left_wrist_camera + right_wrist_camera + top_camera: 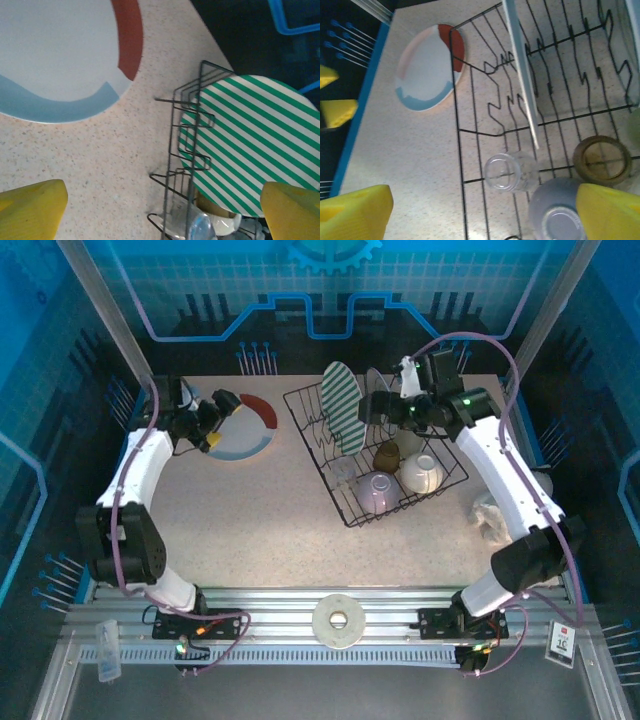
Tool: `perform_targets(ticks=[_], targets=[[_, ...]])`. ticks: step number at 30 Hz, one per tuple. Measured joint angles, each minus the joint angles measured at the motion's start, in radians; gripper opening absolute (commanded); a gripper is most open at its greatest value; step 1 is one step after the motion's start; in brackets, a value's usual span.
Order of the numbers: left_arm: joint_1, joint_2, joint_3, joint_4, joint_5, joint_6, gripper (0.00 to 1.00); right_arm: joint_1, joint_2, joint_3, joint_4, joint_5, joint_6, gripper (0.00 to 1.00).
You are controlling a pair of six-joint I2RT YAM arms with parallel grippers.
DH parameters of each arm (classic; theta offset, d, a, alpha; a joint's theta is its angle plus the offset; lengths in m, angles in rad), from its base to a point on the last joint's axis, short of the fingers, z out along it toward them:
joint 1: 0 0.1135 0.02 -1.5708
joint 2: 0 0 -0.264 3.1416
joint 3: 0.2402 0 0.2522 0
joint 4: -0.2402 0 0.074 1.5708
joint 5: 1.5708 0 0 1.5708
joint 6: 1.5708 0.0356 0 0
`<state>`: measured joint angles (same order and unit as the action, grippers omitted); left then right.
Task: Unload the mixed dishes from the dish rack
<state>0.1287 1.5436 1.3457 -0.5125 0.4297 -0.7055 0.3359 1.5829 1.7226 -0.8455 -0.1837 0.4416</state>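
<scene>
The black wire dish rack (pixel 350 508) stands right of centre. In it the green-and-white striped plate (pixel 343 405) is upright, with the pale tumbler (pixel 343 472), brown cup (pixel 388 453), cream bowl (pixel 423 472) and lavender cup (pixel 376 490) in front. The red, white and blue rimmed plate (pixel 245 427) lies flat on the table at the left. My left gripper (pixel 205 427) is open at that plate's left edge, holding nothing. My right gripper (pixel 400 408) hovers open over the rack's back; below it are the tumbler (pixel 510 172), lavender cup (pixel 560 215) and brown cup (pixel 602 159).
A soft white cloth lump (pixel 490 515) lies right of the rack beside the right arm. A white ring-shaped disc (pixel 338 620) rests on the front rail. Bare speckled tabletop (pixel 260 510) spreads between the flat plate and the rack and toward the front.
</scene>
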Motion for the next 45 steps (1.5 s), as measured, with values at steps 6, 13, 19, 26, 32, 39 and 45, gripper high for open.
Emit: perform_targets(ticks=[6,13,19,26,32,39,45], targets=[[0.091,-0.227,-0.203,0.119,0.145,-0.056,0.99,0.019,0.097,0.075,-0.003,0.096,-0.084,0.90],[0.080,-0.293,-0.325,0.163,0.262,-0.089,0.99,0.029,0.233,0.184,-0.009,0.132,-0.137,0.87],[-0.043,-0.387,-0.415,0.218,0.288,-0.169,0.99,0.038,0.306,0.233,-0.010,0.135,-0.160,0.79],[-0.245,-0.519,-0.493,0.318,0.192,-0.256,0.99,0.049,0.355,0.250,0.003,0.163,-0.176,0.65],[-0.283,-0.472,-0.483,0.384,0.203,-0.346,0.99,0.067,0.393,0.259,0.025,0.177,-0.178,0.59],[-0.325,-0.467,-0.483,0.384,0.195,-0.370,0.99,0.087,0.420,0.282,0.043,0.180,-0.177,0.51],[-0.326,-0.473,-0.489,0.401,0.195,-0.390,0.99,0.090,0.457,0.333,0.047,0.192,-0.173,0.42]])
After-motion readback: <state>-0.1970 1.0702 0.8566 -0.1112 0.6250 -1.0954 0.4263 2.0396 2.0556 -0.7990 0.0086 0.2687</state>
